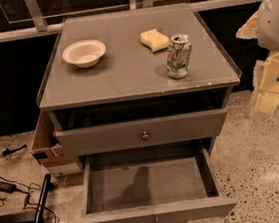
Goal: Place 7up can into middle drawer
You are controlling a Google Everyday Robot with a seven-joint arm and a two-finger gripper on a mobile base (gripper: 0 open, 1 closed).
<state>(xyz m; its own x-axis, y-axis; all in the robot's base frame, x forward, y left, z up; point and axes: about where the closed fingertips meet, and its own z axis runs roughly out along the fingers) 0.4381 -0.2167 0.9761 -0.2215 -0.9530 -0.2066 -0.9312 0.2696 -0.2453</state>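
From where I stand, the grey desk (126,80) fills the middle of the room, its flat top lit from above. The 7up can (179,55) stands upright on that top, towards the front right corner, with its silver lid and tab facing up. Nothing is touching it. Just behind it and a little to the left lies a yellow sponge (154,40), close to the can but apart from it. A white bowl (84,53) sits well away on the left side of the top.

Below the top, a grey drawer front (107,137) with a small round knob (145,135) sticks out only a little, and none of its floor shows. Under that, the middle drawer (188,183) is pulled far out towards me. Its long tray has a bare grey floor with only a dark shadow across it.

The robot's pale arm (275,17) comes in at the right edge of the room. Its claw (271,86) hangs off to the right of the desk, higher than the top and well apart from the can. Whether it is open or closed I cannot tell from here.

A cardboard box (45,144) leans against the desk's left side, and black cables (10,188) trail over the speckled floor (267,169).
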